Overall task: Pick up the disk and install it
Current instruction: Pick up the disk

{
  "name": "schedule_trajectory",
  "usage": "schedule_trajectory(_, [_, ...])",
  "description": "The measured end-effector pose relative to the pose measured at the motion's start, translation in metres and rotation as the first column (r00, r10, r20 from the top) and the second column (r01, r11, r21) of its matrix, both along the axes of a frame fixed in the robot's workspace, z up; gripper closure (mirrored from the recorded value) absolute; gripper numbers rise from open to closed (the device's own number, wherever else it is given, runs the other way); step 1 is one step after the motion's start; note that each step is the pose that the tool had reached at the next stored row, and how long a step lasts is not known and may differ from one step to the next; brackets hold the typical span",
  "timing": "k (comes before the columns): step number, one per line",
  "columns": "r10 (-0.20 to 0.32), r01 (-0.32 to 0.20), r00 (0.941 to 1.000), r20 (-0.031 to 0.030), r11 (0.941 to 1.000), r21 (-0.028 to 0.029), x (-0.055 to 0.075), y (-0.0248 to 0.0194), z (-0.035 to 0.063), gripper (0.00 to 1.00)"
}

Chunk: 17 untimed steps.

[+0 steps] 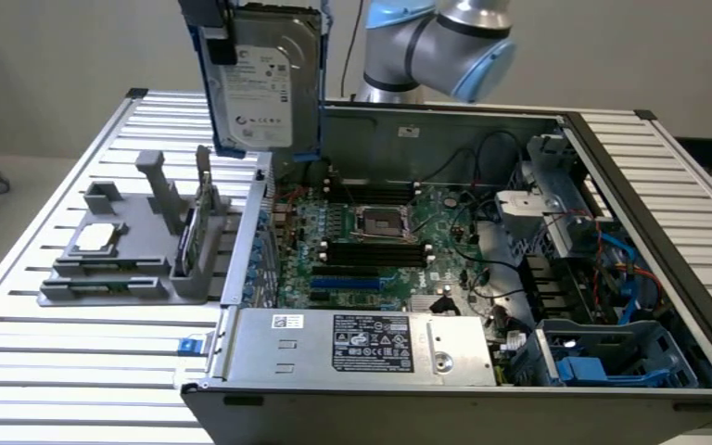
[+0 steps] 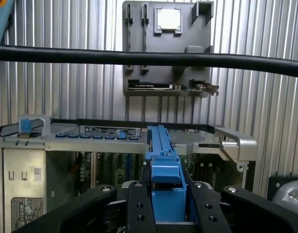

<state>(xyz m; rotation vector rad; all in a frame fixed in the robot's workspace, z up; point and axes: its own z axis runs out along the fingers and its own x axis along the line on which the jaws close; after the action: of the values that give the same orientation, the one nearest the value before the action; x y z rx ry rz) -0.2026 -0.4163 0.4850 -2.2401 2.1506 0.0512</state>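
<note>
Slatted metal table (image 1: 59, 371) below; gripper (image 2: 166, 194) clenched on disk (image 1: 263, 79) (top cropped), upright above computer case (image 1: 393, 413) edge.

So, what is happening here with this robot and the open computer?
The robot arm holds the disk upright in the air, its jaws shut on the disk's blue carrier frame. The disk hangs over the edge of the open computer case, on the exterior view's left. It is picked up but not yet installed. Beside the case, a grey holder with a small chip stands on the slatted table.
</note>
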Motion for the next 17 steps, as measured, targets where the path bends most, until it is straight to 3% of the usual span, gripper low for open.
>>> schedule_trajectory(8, [0.0,0.0,1.0,0.0001,0.9999,0.0138,0.036,-0.0105,0.0002,0.67])
schedule_trajectory(17, [0.0,0.0,1.0,0.0,0.9993,0.0371,0.077,-0.0211,0.0009,0.67])
